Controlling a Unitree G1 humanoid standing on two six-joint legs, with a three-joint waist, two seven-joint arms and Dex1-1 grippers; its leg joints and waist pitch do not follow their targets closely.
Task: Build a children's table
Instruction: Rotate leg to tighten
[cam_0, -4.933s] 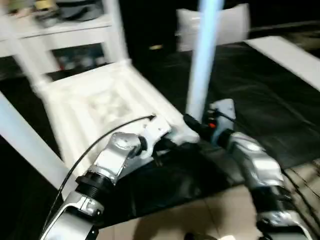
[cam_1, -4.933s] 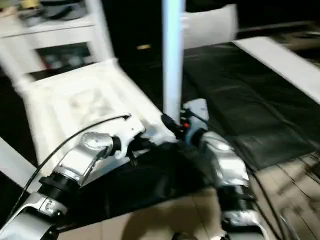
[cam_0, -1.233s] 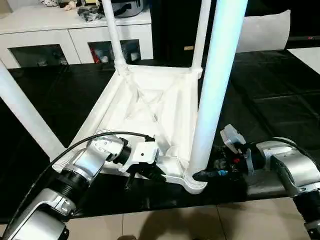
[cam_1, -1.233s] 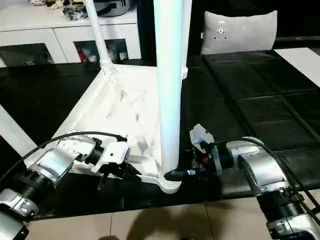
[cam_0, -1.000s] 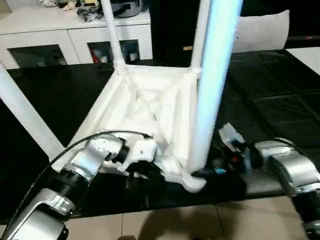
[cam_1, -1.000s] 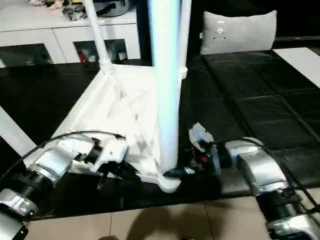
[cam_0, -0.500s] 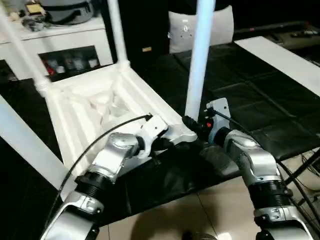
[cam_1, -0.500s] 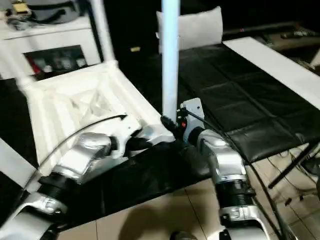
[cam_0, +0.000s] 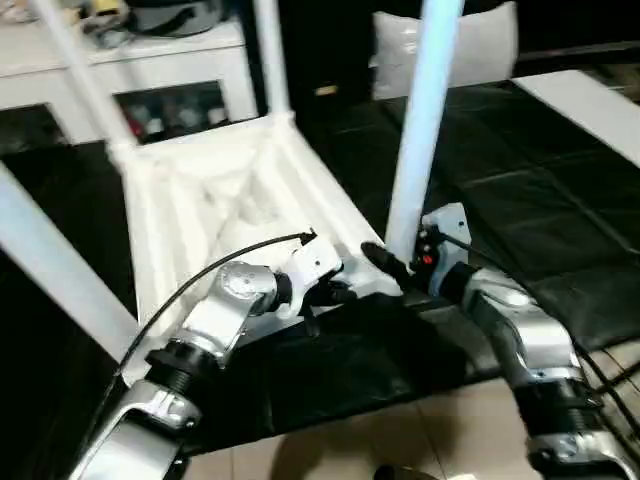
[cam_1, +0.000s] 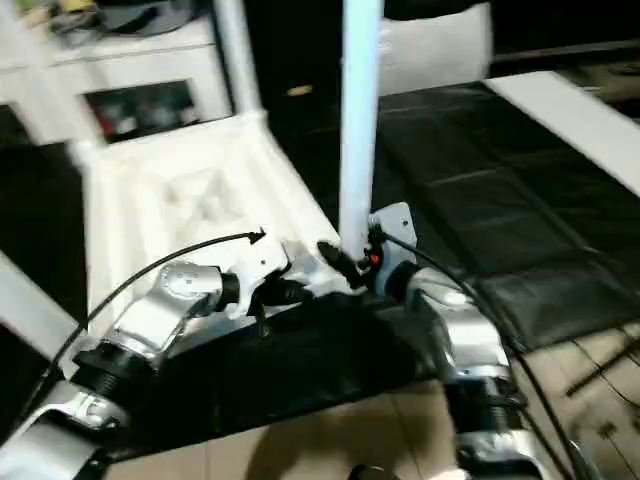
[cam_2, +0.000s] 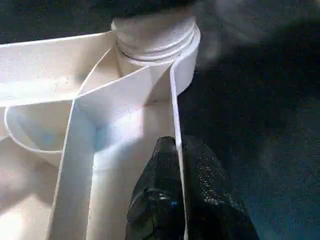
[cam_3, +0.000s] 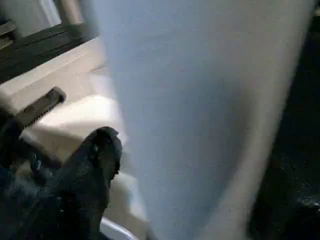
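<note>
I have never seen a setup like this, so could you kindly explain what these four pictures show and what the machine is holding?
This is a humanoid robot with two silver arms, each ending in a gripper with two black fingers. Two pictures come from cameras in its head, looking down over the forearms; the other two come from cameras on its wrists. On the black mat lies a white tabletop, upside down, ribs showing, with white legs standing up from its corners. The left gripper pinches the tabletop's thin edge wall near a corner socket. The right gripper is at the base of the nearest leg; its fingers are apart, not gripping it. Behind stand a white cabinet and a pale cushion.
</note>
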